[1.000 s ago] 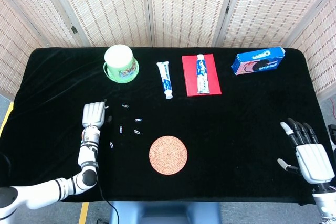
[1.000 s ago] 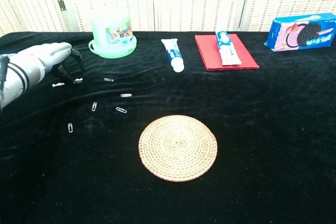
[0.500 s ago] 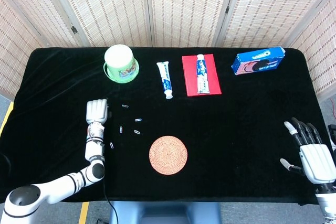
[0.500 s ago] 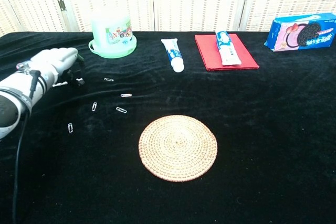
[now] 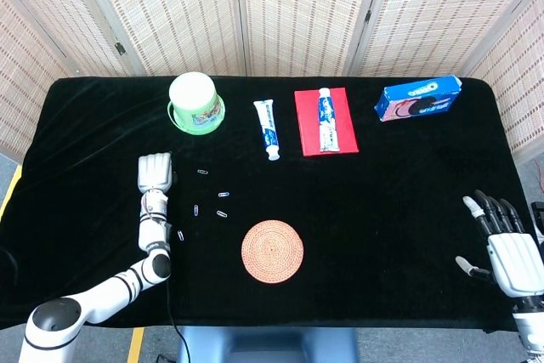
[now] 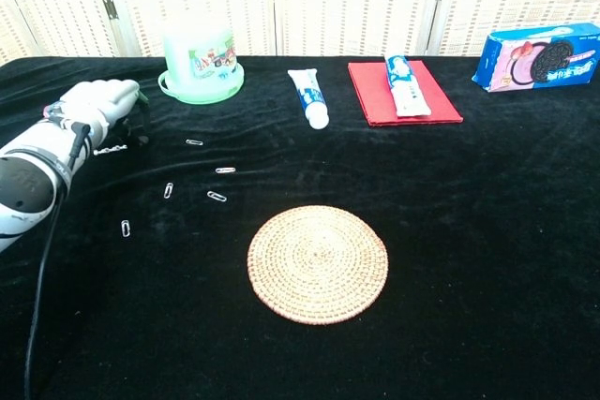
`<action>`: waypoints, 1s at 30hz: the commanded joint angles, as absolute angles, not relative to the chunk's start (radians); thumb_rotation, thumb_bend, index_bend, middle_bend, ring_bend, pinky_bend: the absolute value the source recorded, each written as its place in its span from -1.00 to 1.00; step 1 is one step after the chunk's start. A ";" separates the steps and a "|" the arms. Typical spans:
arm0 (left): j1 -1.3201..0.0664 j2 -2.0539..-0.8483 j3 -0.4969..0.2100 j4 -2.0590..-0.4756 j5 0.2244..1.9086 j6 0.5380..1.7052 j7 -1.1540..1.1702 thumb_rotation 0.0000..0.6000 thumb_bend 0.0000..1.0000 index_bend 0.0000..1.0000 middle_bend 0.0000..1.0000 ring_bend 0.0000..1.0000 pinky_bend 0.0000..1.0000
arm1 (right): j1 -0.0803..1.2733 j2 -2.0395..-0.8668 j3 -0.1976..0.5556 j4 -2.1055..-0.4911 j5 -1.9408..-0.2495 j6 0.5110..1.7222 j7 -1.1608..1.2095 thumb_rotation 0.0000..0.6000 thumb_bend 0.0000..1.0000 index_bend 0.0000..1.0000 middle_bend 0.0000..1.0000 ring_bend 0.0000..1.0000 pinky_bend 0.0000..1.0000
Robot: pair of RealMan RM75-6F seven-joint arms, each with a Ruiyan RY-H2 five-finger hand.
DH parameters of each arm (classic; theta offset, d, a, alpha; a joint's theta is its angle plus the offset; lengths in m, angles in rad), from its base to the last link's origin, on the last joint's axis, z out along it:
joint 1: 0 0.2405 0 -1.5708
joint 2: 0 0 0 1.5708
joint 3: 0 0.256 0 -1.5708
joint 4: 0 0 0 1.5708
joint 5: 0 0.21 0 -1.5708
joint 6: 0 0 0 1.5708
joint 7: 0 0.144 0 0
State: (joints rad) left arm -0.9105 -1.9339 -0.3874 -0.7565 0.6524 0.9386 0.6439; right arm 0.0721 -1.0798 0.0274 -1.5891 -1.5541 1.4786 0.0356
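The surface (image 5: pixel 408 201) wears a matt black cloth, velvety, softly creased toward the upper left of the chest view. The left hand (image 5: pixel 155 172) has a pale grey shell of smooth plastic look; the right hand (image 5: pixel 510 252), at the lower right of the head view, is similar, with dark fingers (image 5: pixel 491 210). The paper clips (image 6: pixel 217 196) glint like thin metal wire. The round mat (image 6: pixel 318 263) is coarse woven straw, rough and matt. The green tub (image 6: pixel 200 65) looks like glossy plastic, as do the toothpaste tubes (image 6: pixel 309 98). The biscuit box (image 6: pixel 535 57) is shiny printed card. The red pad (image 6: pixel 375 96) looks flat and matt.

Open cloth between woven mat (image 5: pixel 272 250) and right hand (image 5: pixel 508 252); paper clips (image 5: pixel 209 200) seemingly crowding left hand (image 5: pixel 155 173).
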 commanded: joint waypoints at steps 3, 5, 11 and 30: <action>-0.899 -1.930 -0.385 -0.757 0.651 0.925 0.655 0.99 -0.06 -0.10 1.00 1.00 1.00 | 0.075 -1.082 0.031 -1.590 -1.550 1.476 0.032 1.00 -0.64 -1.00 -1.00 -1.00 -1.00; -0.893 -1.927 -0.379 -0.765 0.653 0.927 0.671 0.99 -0.06 -0.12 1.00 1.00 1.00 | 0.077 -1.084 0.032 -1.590 -1.548 1.471 0.029 1.00 -0.64 -1.00 -1.00 -1.00 -1.00; -0.884 -1.915 -0.386 -0.776 0.641 0.929 0.697 1.00 -0.06 -0.14 1.00 1.00 1.00 | 0.080 -1.085 0.028 -1.594 -1.553 1.465 0.023 1.00 -0.64 -1.00 -1.00 -1.00 -1.00; -0.866 -1.912 -0.387 -0.794 0.631 0.922 0.714 1.00 -0.06 -0.08 1.00 1.00 1.00 | 0.082 -1.088 0.025 -1.597 -1.553 1.459 0.012 1.00 -0.64 -1.00 -1.00 -1.00 -1.00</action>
State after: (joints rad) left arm -0.8650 -1.9100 -0.3873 -0.7956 0.6294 0.9222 0.7163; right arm 0.0821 -1.0885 0.0254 -1.5974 -1.5530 1.4592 0.0124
